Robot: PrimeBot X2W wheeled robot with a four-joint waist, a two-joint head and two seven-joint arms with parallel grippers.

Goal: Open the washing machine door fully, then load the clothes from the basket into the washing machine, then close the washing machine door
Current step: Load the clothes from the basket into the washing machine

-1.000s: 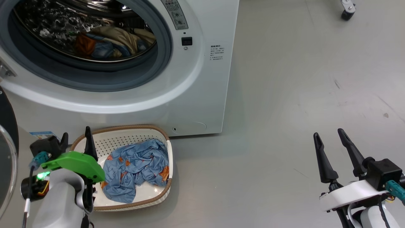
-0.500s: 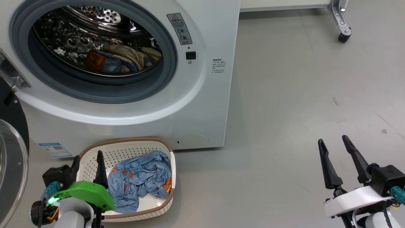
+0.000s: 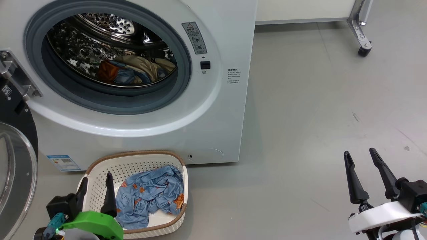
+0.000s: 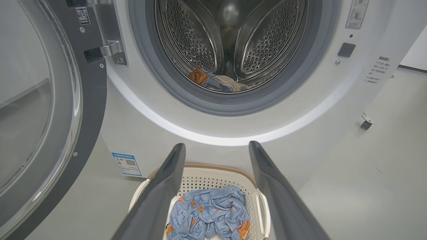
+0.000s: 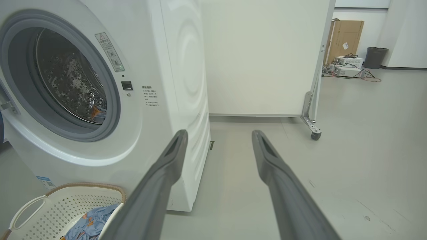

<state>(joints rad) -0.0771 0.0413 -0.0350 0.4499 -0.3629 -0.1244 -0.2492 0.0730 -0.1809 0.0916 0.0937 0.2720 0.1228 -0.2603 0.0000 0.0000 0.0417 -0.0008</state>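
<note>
The door [image 4: 43, 116] hangs swung wide on its hinge at 9 o'clock in the head view. Its black rim and bulging glass are turned clear of the opening, so that step looks done and the mouth of the machine [image 3: 213, 110] at 11 o'clock is free for loading. The basket [image 3: 126, 165] sits on the floor at 7 o'clock, right below the opening and close against the machine's front, though I cannot tell if they touch; that makes a short lift from one to the other. The left gripper [image 3: 96, 178] hovers over the basket's 9 o'clock side, its fingers spread wide and holding nothing. It looks lined up to reach down for the clothes [image 3: 150, 193]. The right gripper [image 3: 360, 152] is at 4 o'clock over bare floor, well apart from everything, its fingers likewise parted and empty, probably parked out of the way. The clothes lie in the basket's 3 o'clock half. They are a soft, crumpled heap of light blue fabric with small orange-brown figures, with folds raised enough to pinch and a patch of basket bottom showing at the heap's 5 o'clock edge. Tan, orange and blue garments [image 3: 133, 71] already rest low in the drum [image 4: 200, 40].
</note>
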